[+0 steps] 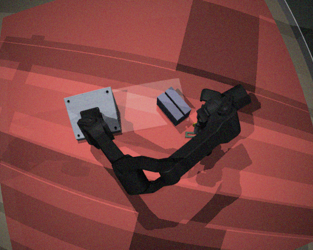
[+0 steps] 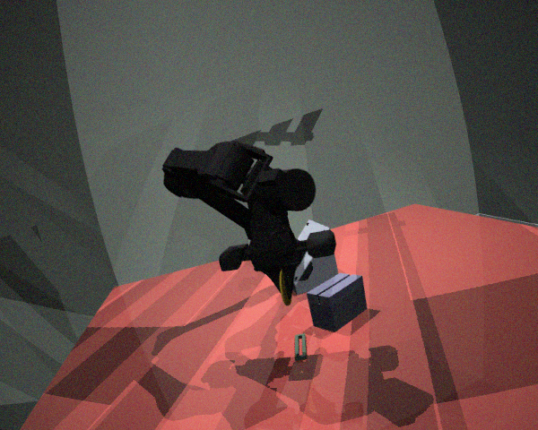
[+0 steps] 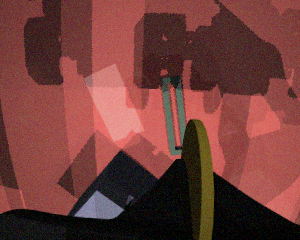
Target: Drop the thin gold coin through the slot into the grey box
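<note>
My gripper [image 2: 284,283] [image 3: 185,167] is shut on the thin gold coin [image 2: 285,288] [image 3: 200,207] [image 1: 194,124] and holds it on edge in the air. The empty dark-green holder [image 1: 189,135] [image 2: 299,347] [image 3: 169,115] lies on the red table below it and a little ahead in the wrist view. The closed grey box [image 1: 173,105] [image 2: 336,300] [image 3: 104,206], with a narrow slot running along its lid, stands close beside the gripper. In the top view most of the coin is hidden under the arm.
The arm's grey base plate [image 1: 90,103] [image 2: 315,267] stands on the red table [image 1: 232,188] beyond the box. The arm's elbow reaches high over the table's near side. Dark shadows cross the surface.
</note>
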Robot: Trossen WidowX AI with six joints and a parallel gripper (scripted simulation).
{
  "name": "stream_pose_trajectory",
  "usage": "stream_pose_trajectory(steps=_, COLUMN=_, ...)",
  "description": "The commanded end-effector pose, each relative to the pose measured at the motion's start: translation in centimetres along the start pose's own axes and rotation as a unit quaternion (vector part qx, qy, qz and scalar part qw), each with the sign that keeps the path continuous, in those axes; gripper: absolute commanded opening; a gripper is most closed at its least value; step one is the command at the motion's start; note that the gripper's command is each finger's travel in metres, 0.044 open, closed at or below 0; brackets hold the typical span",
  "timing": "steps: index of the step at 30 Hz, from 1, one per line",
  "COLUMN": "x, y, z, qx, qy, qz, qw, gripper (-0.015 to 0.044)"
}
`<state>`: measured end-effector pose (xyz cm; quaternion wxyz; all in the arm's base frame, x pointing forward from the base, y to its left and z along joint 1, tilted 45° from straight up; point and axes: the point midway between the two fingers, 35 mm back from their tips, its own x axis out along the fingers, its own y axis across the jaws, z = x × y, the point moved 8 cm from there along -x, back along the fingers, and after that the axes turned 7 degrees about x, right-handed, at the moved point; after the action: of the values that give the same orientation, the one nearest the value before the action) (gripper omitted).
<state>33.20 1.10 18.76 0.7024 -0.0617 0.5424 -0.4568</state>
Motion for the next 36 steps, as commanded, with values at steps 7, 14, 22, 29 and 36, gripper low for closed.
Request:
stream_pose_trajectory(steps=7, x=-0.2, y=-0.3, z=0.0, qx=0.177, qy=0.002, qz=0.002, qw=0.984, gripper=0.0)
stream_pose_trajectory(steps=14, x=-0.3, y=-0.4, z=-0.1, qx=0.295, qy=0.002, qz=0.002, qw=0.955, gripper=0.0)
stream_pose_trajectory(steps=22, x=-0.3, y=-0.4, z=-0.1, qx=0.321, qy=0.002, qz=0.002, qw=0.947, gripper=0.0)
stream_pose_trajectory(steps=29, x=-0.3, y=0.3, z=-0.9, qx=0.32, qy=0.003, qz=0.003, qw=0.947, gripper=0.0)
stream_pose_trajectory(steps=36, x=-0.4, y=1.4, z=-2.4, qx=0.32, qy=0.005, qz=0.004, qw=0.947, gripper=0.0)
